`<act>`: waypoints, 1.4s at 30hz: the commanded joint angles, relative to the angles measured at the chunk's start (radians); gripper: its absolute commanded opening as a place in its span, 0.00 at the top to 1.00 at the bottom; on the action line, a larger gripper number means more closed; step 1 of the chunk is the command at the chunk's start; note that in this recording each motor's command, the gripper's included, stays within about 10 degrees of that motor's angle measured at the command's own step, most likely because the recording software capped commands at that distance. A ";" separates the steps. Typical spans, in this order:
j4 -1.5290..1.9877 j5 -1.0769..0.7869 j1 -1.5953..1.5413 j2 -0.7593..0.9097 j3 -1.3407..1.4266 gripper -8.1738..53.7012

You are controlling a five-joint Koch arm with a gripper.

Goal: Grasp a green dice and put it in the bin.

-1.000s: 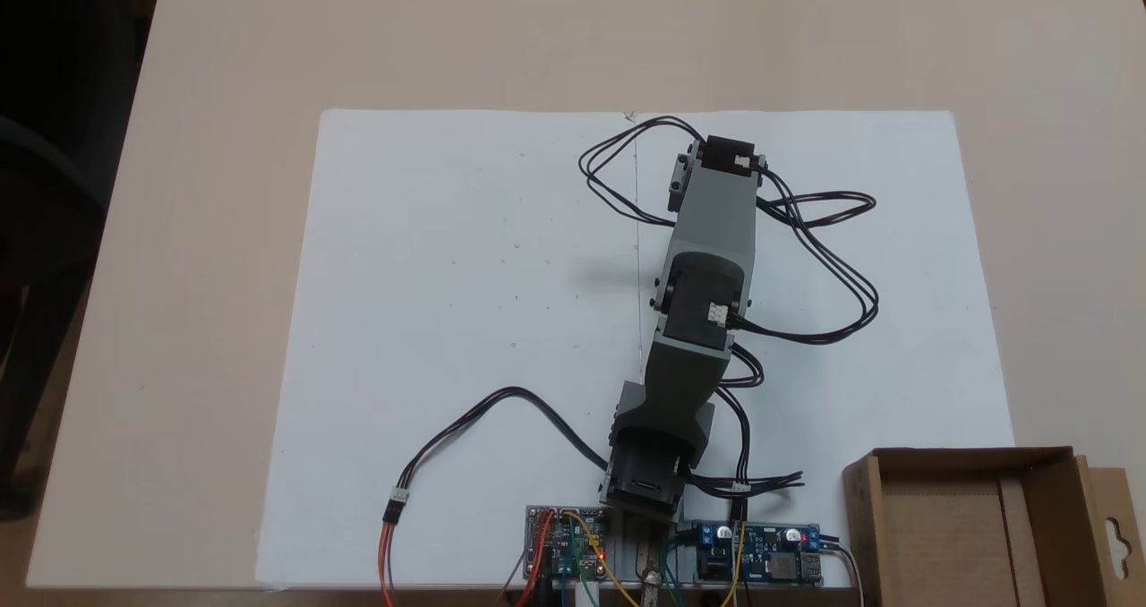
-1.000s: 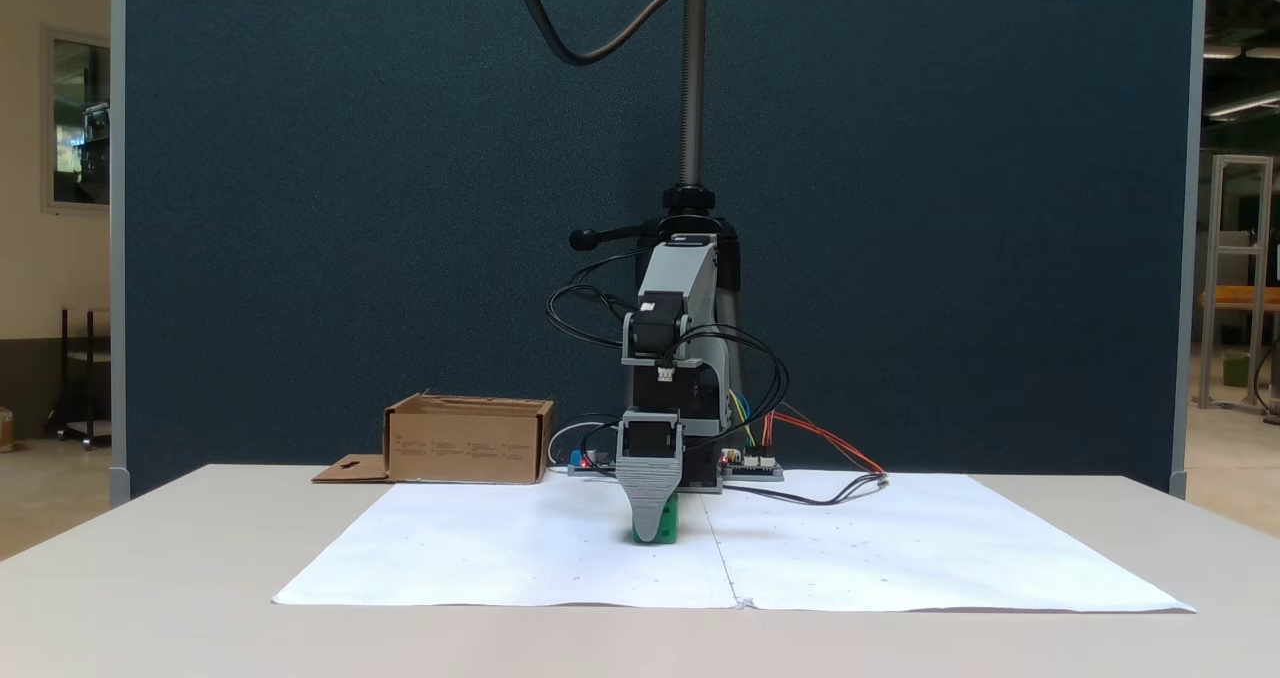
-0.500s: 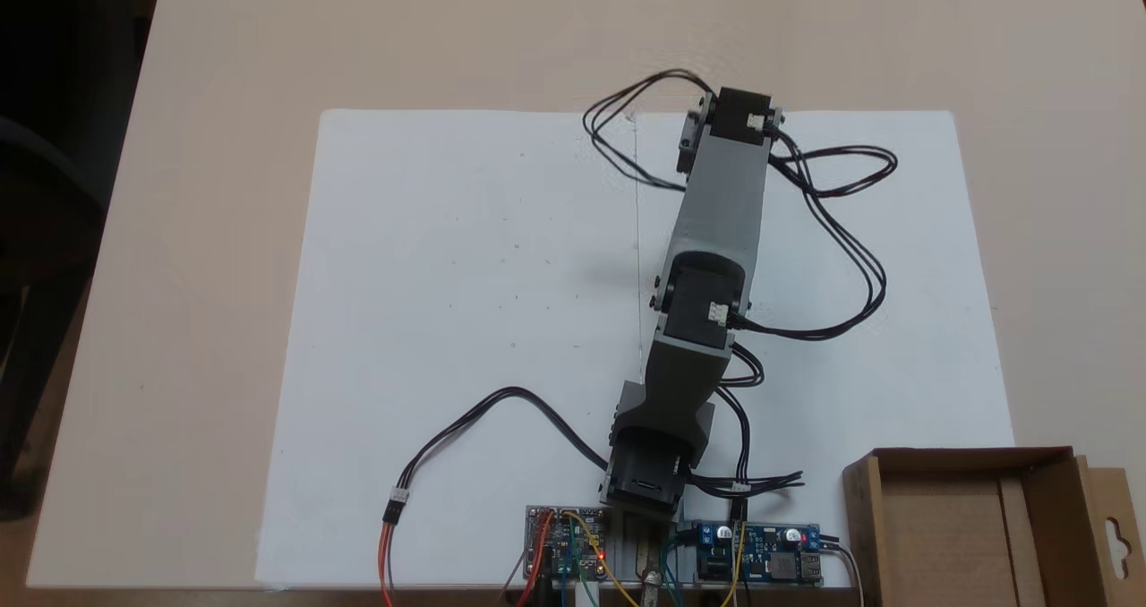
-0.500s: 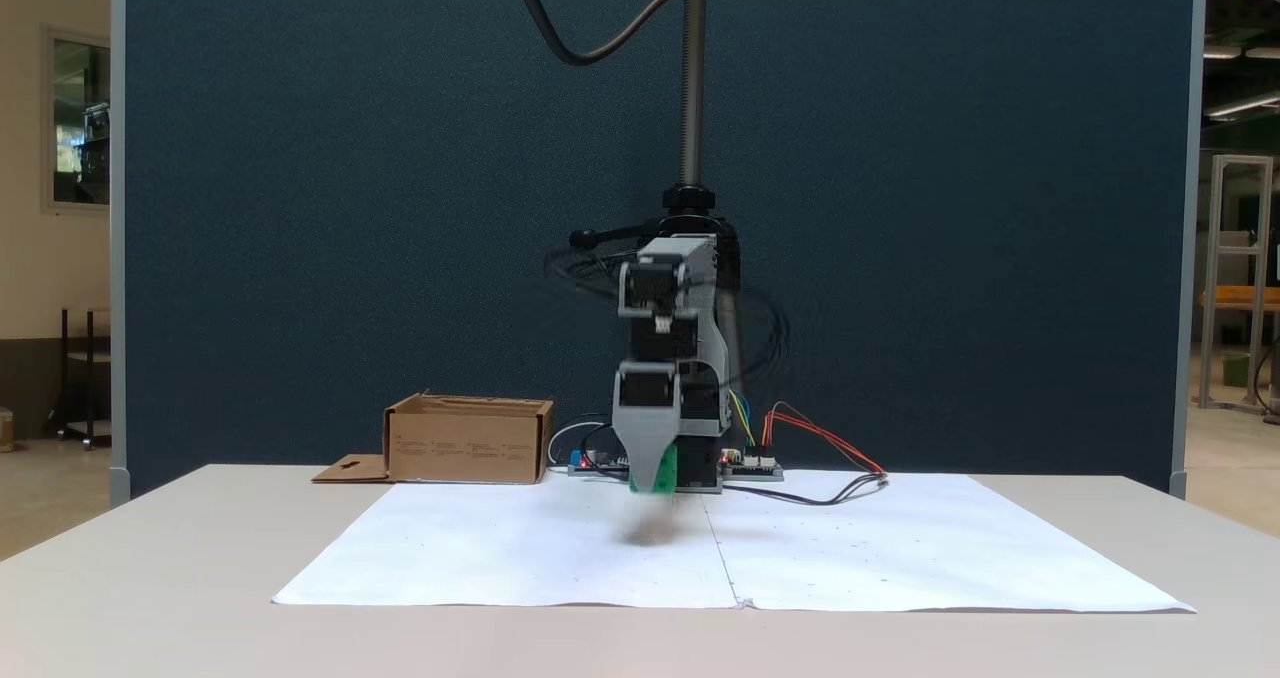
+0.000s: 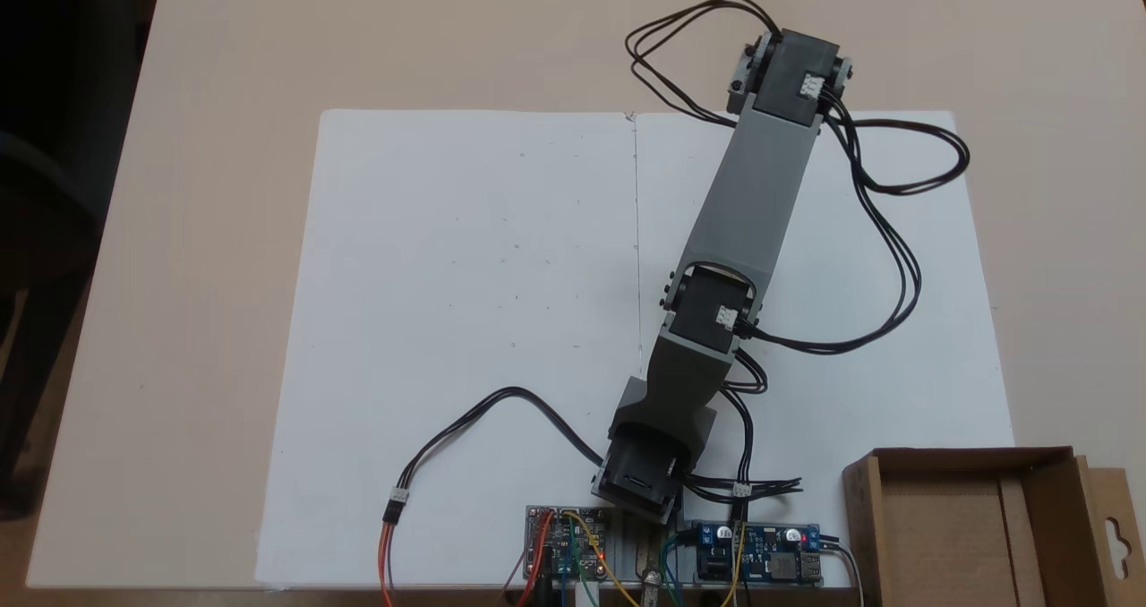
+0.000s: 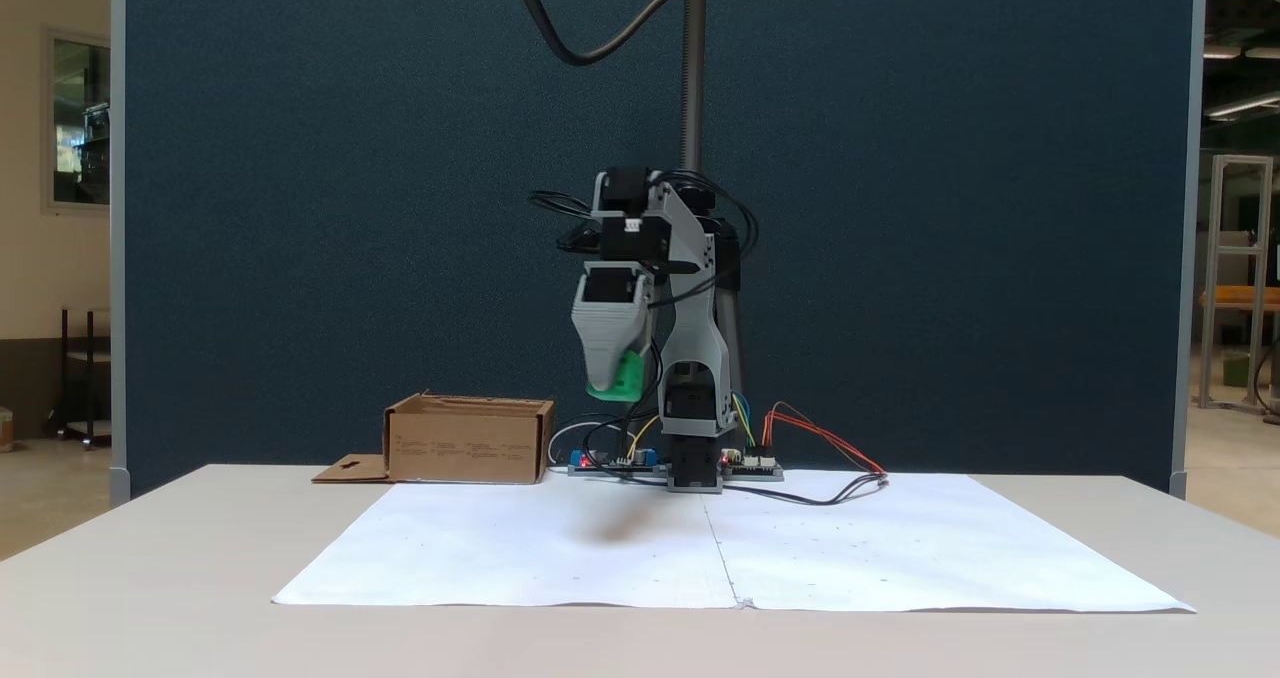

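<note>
Gripper (image 6: 612, 386) pinches the green dice (image 6: 622, 378) at its tip, high above the paper (image 6: 560, 548), bin (image 6: 468, 440) lower to its right.

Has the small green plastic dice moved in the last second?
Yes. The green dice rose off the white paper sheet, still away from the brown cardboard box.

We see a slim arm (image 5: 756, 191) of grey printed links joined by black servo blocks, each with a small white connector. Thin black cables (image 5: 895, 231) loop out along its side. Our gripper (image 6: 612, 383) has a ribbed grey jaw shell, tapering downward. At the base sit circuit boards (image 5: 761, 558), one blue, trailing red, orange and yellow wires.
</note>
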 commanded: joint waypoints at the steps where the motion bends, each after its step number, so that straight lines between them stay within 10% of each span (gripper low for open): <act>1: 0.057 0.052 0.127 0.015 -0.060 0.68; 40: 0.002 -0.236 1.367 -0.160 -0.110 0.68; 42: 0.005 -0.233 1.367 -0.196 -0.110 0.34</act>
